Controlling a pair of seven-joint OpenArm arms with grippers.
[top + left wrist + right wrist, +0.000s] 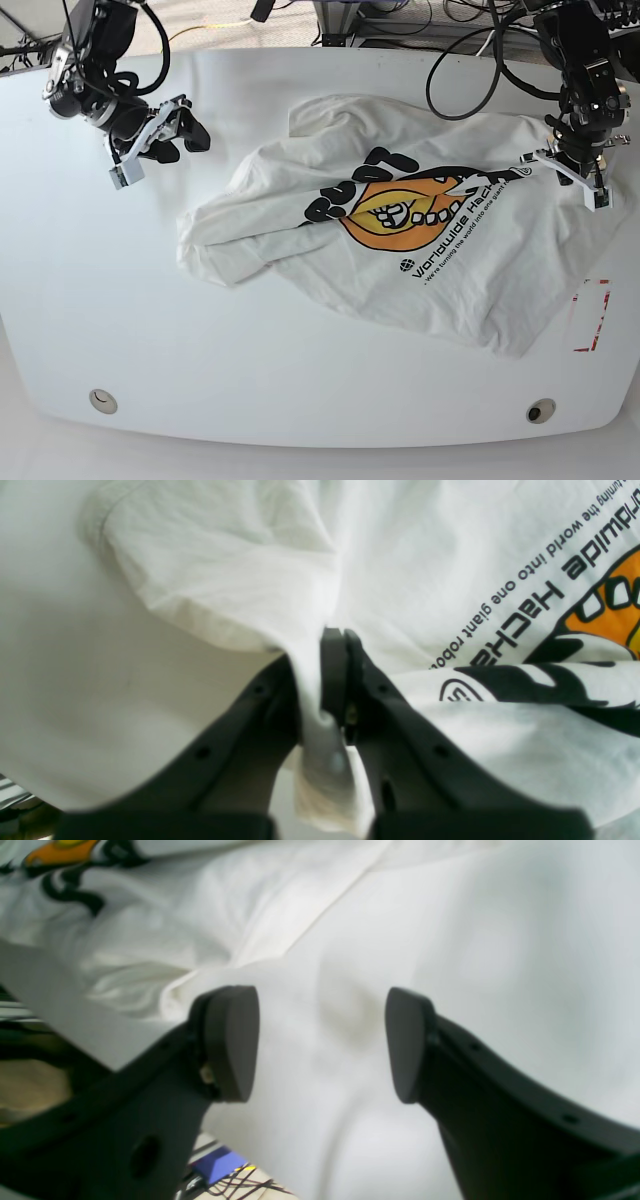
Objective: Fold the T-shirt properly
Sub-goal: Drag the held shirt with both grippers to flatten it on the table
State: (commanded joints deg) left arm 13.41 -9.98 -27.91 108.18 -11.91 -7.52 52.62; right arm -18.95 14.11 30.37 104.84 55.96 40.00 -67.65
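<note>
The T-shirt point(400, 240) lies crumpled and spread across the middle and right of the white table point(100, 300), print side up, with folds running through its upper part. Its print is an orange oval with black shapes; below it the base view shows black lettering that begins "Worldwide Hack", with a smaller line under it. The left wrist view reads part of the same wording upside down: "dwide Hack" and, in finer type, "turning the world into one giant robo". The left gripper point(334, 645) sits at the shirt's right edge with its jaws pressed together on a pleat of white fabric, which bunches between the black fingers point(360, 680). The right gripper point(322, 1040) hangs over the table's far left, apart from the shirt, with its pads point(232, 1040) spread wide and nothing between them. A red-and-white marking point(590, 315) lies near the table's right edge.
</note>
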